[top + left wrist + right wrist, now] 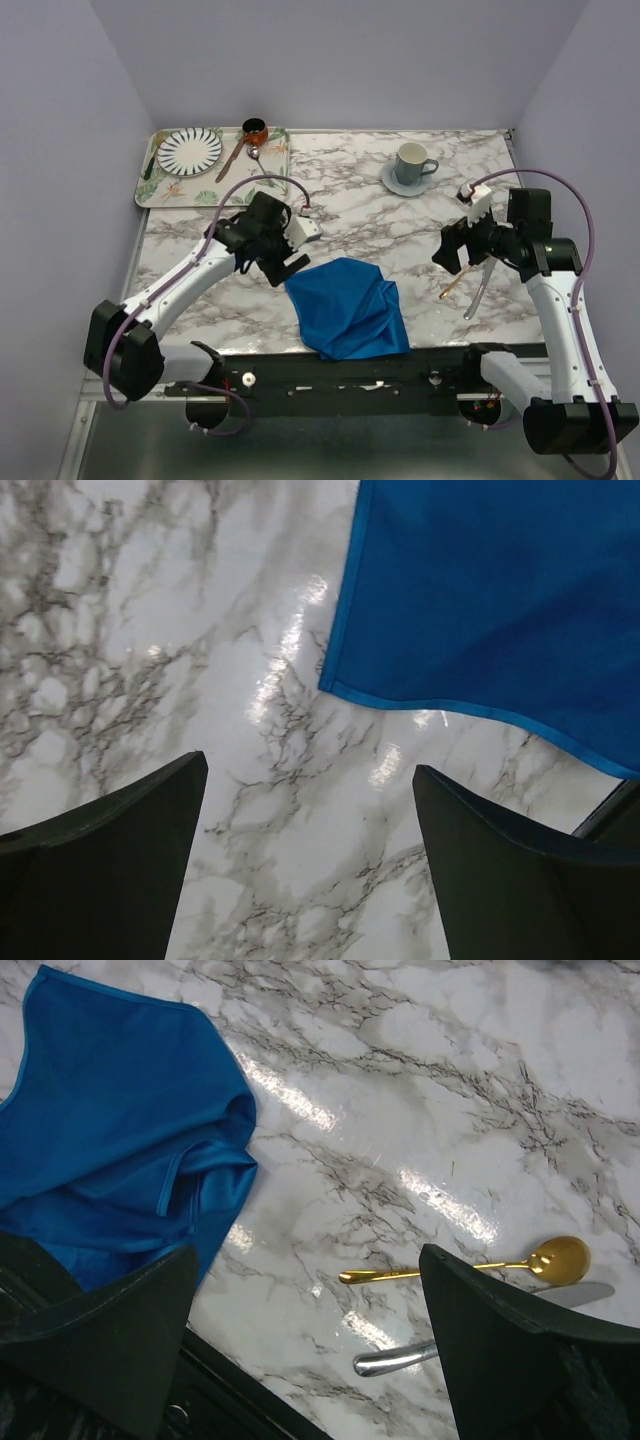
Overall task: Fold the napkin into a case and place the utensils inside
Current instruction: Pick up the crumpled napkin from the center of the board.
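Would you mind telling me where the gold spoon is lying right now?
In the top view the gold spoon lies on the right, close to the right gripper, beside the silver utensil and right of the napkin.

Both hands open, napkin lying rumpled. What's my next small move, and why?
Probably lower the left hand onto the napkin corner just ahead of it and pinch, to spread it flat: the cloth is bunched and unfolded, and the utensils lie apart from it.

open marble (370, 215) between napkin (348, 308) and utensils (556, 1259); tray (272, 182), cup (410, 162) well behind
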`<action>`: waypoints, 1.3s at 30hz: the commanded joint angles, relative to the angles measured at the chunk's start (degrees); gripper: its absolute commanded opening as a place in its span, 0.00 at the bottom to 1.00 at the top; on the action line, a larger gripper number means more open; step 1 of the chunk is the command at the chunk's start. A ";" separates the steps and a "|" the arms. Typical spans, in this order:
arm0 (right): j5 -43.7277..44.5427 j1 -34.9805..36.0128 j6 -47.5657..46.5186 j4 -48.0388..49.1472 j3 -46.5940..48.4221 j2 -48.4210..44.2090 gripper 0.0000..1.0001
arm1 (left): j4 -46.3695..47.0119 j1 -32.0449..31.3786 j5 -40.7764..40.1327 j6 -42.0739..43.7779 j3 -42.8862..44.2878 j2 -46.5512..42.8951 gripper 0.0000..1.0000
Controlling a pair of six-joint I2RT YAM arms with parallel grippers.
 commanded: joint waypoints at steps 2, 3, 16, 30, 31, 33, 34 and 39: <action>-2.37 0.18 -1.13 -1.54 1.84 1.79 1.00 | 3.47 -7.44 -7.15 -0.36 -2.77 7.47 0.87; -2.63 0.18 -0.95 -1.37 1.93 2.05 1.00 | 4.00 -8.07 -8.03 -0.45 -3.13 8.44 0.83; -3.69 0.27 -0.95 -0.58 2.11 5.48 1.00 | 8.49 -10.36 -14.45 -1.16 -4.44 22.76 0.71; -11.51 2.90 3.69 2.58 1.23 10.40 1.00 | 7.34 -0.28 -15.96 2.01 -2.78 19.97 0.00; -11.51 4.65 4.40 4.15 1.14 11.28 1.00 | 7.17 0.79 -15.78 1.92 -2.43 19.18 0.00; -11.42 6.59 6.42 5.66 1.40 13.91 1.00 | 7.08 3.08 -15.16 1.66 -2.25 18.47 0.00; -11.34 8.51 7.30 7.32 1.58 14.97 1.00 | 6.91 4.91 -14.20 1.31 -2.08 17.86 0.00; -11.08 14.50 11.17 12.16 2.72 24.09 0.93 | 7.25 7.39 -12.00 -0.80 -2.25 15.75 0.00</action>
